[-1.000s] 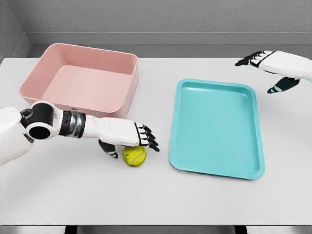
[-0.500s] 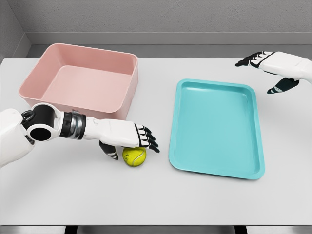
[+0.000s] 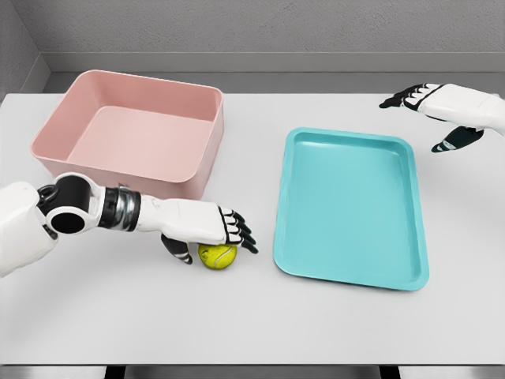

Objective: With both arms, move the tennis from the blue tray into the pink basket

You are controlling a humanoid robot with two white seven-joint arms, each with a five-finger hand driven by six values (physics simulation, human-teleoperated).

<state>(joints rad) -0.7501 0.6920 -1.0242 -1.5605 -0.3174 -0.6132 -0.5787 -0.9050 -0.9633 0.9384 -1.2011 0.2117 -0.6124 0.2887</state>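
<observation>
ball [image 3: 217,257] sat on table, left of blue tray [image 3: 347,207] | my left hand [image 3: 207,227] lay on top, fingers stretched out over it | my right hand [image 3: 435,108] far right, fingers loose, holding nothing

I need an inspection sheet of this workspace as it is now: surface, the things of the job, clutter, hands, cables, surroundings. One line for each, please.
Surface: white table, flat.
Job's things: tennis ball lies on the table, between the pink basket and the blue tray, in neither of them. Both hold nothing.
Clutter: nothing seen.
Hands: left hand lies over the ball, fingers spread above it, thumb beside it; a closed grasp cannot be confirmed. Right hand hangs open beyond the tray's far right corner, holding nothing.
Cables: nothing seen.
Surroundings: grey wall behind the table.
</observation>
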